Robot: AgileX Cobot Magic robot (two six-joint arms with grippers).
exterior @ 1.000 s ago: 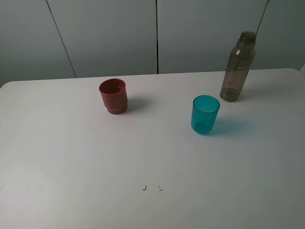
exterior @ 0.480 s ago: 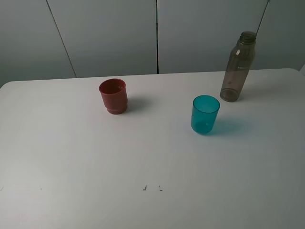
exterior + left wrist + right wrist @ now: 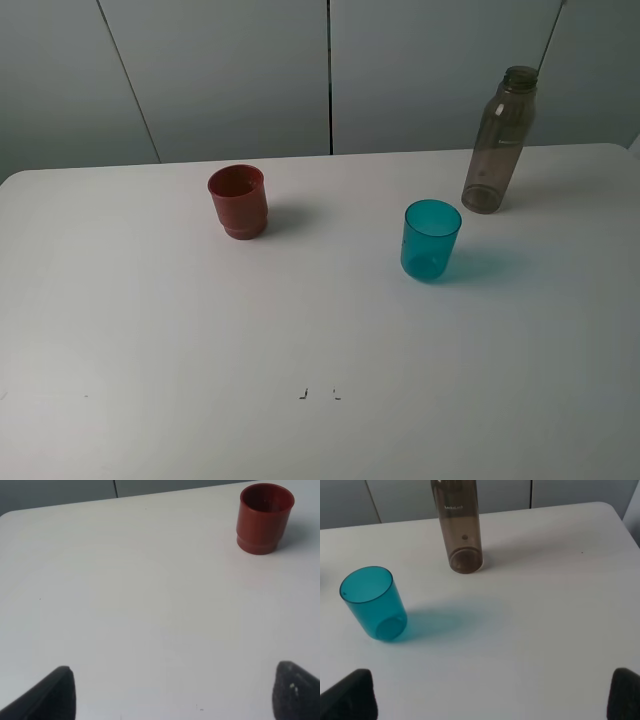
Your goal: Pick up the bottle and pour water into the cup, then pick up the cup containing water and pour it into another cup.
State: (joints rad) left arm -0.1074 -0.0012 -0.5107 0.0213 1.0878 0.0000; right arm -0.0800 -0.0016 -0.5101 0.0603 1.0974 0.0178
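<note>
The smoky grey-brown bottle (image 3: 501,140) stands upright and uncapped at the back right of the white table (image 3: 150,320); the right wrist view shows its lower body (image 3: 460,530). The teal cup (image 3: 431,240) stands in front and to the left of it, also seen as a teal cup (image 3: 372,603) from the right wrist. The red cup (image 3: 238,201) stands at the back left, and appears as a red cup (image 3: 264,518) in the left wrist view. My left gripper (image 3: 172,692) is open over bare table, well short of the red cup. My right gripper (image 3: 492,695) is open, short of the teal cup and bottle. Neither gripper appears in the high view.
Grey wall panels (image 3: 330,70) rise behind the table's far edge. Two small dark marks (image 3: 318,394) sit on the tabletop near the front.
</note>
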